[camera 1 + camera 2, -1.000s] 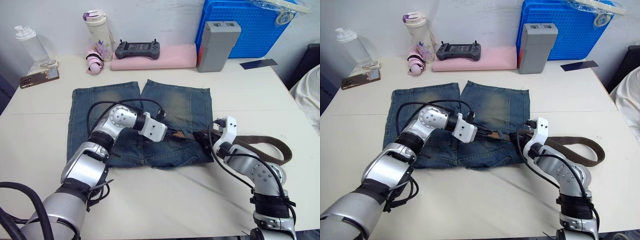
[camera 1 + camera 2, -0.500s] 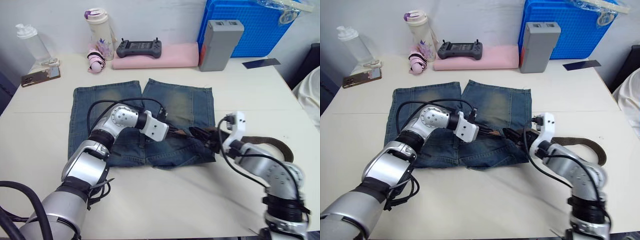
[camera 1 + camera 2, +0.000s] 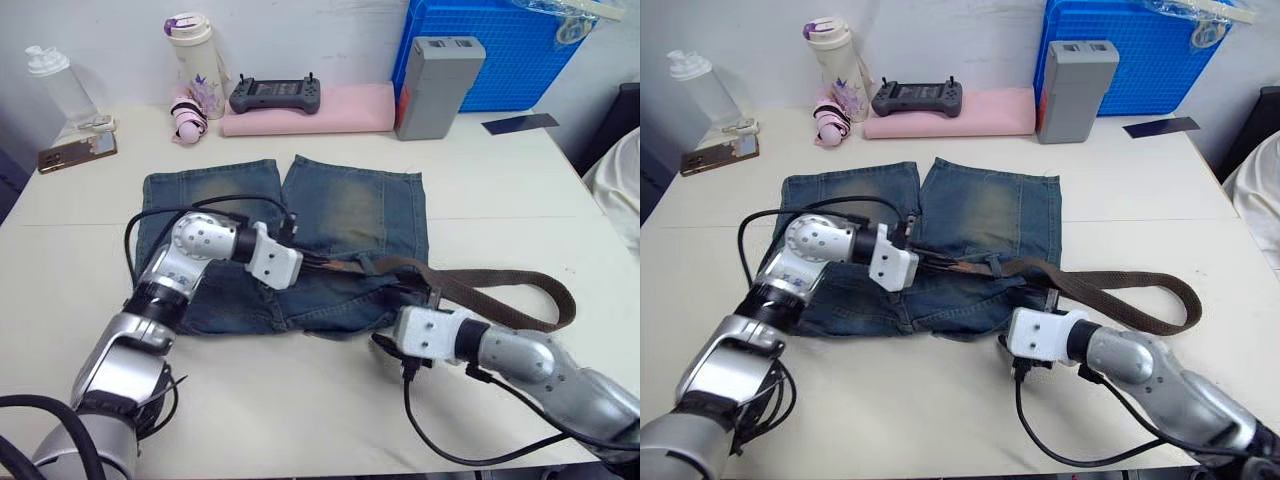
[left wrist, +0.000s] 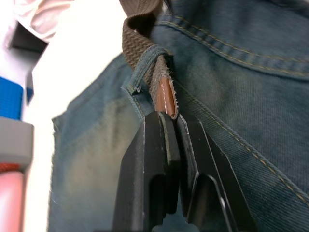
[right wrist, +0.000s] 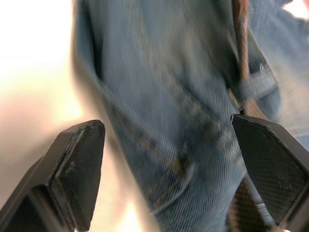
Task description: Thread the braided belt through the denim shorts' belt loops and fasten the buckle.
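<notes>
On your pale worktop (image 3: 300, 400), the soft, bendy braided belt (image 3: 500, 295) lies across the denim shorts (image 3: 350, 210), its tip pinched in your left gripper (image 4: 169, 116); your right gripper (image 5: 169, 159) hangs wide open nearby.

The left arm reaches in from the near left corner of the bench, elbow bent, its wrist level over the middle. The left gripper (image 4: 175, 126) has its fingers (image 4: 157, 145) pressed together on a thin strap end. The right arm lies low along the near edge, the right gripper (image 5: 169, 164) with fingers (image 5: 79, 164) spread wide.
</notes>
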{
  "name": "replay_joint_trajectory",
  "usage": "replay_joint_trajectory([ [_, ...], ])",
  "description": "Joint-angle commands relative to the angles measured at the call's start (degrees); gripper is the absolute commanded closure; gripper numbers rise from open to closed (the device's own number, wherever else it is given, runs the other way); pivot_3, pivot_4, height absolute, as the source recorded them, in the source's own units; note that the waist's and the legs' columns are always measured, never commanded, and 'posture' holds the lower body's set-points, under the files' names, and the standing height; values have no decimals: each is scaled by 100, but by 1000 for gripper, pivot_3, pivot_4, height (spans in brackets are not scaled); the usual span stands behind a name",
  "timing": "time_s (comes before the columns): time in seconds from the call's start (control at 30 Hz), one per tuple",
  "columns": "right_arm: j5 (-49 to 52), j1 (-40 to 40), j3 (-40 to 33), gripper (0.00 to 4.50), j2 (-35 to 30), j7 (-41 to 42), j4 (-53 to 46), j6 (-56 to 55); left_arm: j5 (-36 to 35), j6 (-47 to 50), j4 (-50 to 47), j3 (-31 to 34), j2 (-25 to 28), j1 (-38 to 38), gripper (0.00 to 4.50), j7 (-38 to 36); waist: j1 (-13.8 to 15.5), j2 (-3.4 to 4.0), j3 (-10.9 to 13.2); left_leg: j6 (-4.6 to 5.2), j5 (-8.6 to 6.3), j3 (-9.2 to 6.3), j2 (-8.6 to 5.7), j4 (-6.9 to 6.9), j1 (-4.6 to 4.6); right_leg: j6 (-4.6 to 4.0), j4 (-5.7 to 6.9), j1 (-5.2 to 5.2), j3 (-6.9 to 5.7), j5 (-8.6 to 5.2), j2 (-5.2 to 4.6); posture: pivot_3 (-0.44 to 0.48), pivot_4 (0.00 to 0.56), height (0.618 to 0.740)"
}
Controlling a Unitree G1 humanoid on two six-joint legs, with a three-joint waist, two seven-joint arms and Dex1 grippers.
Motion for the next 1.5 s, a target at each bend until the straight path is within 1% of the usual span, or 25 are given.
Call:
replay_joint_trajectory([
  [0.03,-970,97,218,57,217,-21,433,-513,-211,388,-610,295,223,108,4500,80,-2,-8,-5,-1,0,0,2,2,2,0,0,2,-1,0,2,0,150,676],
  [0.17,-1183,181,53,57,571,99,652,-728,-103,601,-730,361,176,76,4500,284,12,-18,-11,-4,0,-1,4,20,9,0,-2,22,-3,0,7,0,150,676],
  [0.33,-1351,178,-98,57,866,337,710,-836,119,479,-312,-6,-450,-226,4500,351,35,-26,-16,-5,-1,-2,4,29,10,0,2,26,-4,0,9,0,150,676],
  [0.5,-1502,337,-217,57,1045,501,682,-799,388,148,511,-275,-1149,-615,4500,508,29,-28,-18,-5,-3,-2,3,30,9,0,3,25,-4,0,10,0,150,676],
  [0.57,-1511,435,-278,57,1138,556,656,-703,519,-25,888,-357,-1350,-808,4500,573,37,-30,-19,-5,-3,-3,4,32,9,0,7,25,-6,0,9,0,150,676],
  [0.67,-1479,561,-389,57,1249,680,607,-499,587,-201,1232,-363,-1465,-1048,4500,600,29,-31,-20,-5,-3,-1,3,33,8,0,7,25,-4,0,8,0,150,676],
  [0.77,-1488,683,-484,57,1307,786,616,-312,524,-259,1250,-320,-1419,-1197,4500,497,38,-32,-20,-6,-3,-2,3,32,8,0,7,25,-5,0,8,0,150,676],
  [0.87,-1481,763,-548,776,1405,855,625,-83,352,-65,705,-258,-1038,-1101,4500,171,42,-33,-21,-3,-5,-3,1,37,8,0,8,26,-4,0,8,0,150,676],
  [0.93,-1487,782,-595,1729,1464,904,613,61,239,158,169,-180,-682,-909,4500,-24,24,-32,-22,-3,-5,-4,1,38,6,0,9,24,-4,0,7,0,150,676],
  [0.97,-1500,769,-618,2101,1503,930,625,147,183,276,-151,-124,-447,-733,4500,-89,14,-31,-22,-3,-5,-4,2,37,7,0,9,24,-2,0,7,0,150,676],
  [1.0,-1517,758,-633,2681,1534,955,632,205,143,380,-389,-89,-287,-601,4500,-122,20,-29,-24,-3,-6,-3,2,36,7,0,9,24,0,0,7,0,150,676],
  [1.07,-1610,707,-655,3643,1582,962,670,343,48,555,-842,13,0,-269,4500,-132,23,-27,-25,-3,-6,-6,2,38,10,0,10,26,0,0,9,0,150,676],
  [1.13,-1608,738,-829,4483,1546,937,714,474,-9,692,-1277,157,245,115,4500,-52,41,-27,-25,-2,-6,-6,0,42,10,0,11,27,2,0,9,0,150,676],
  [1.2,-1552,762,-1044,4483,1464,922,796,550,-38,798,-1584,307,392,390,4500,65,62,-27,-25,2,-9,-10,-2,54,9,0,12,32,1,0,9,0,150,676],
  [1.3,-1505,711,-1525,4483,1256,858,1113,592,88,709,-1706,498,570,690,4500,304,144,-26,-25,10,-15,-8,-10,69,7,0,12,34,4,0,8,0,150,676],
  [1.5,-1419,713,-2113,4483,883,843,1751,358,242,696,-1845,599,615,1016,4500,672,235,-25,-26,29,-26,-10,-25,80,7,1,13,36,6,1,6,0,150,676],
])
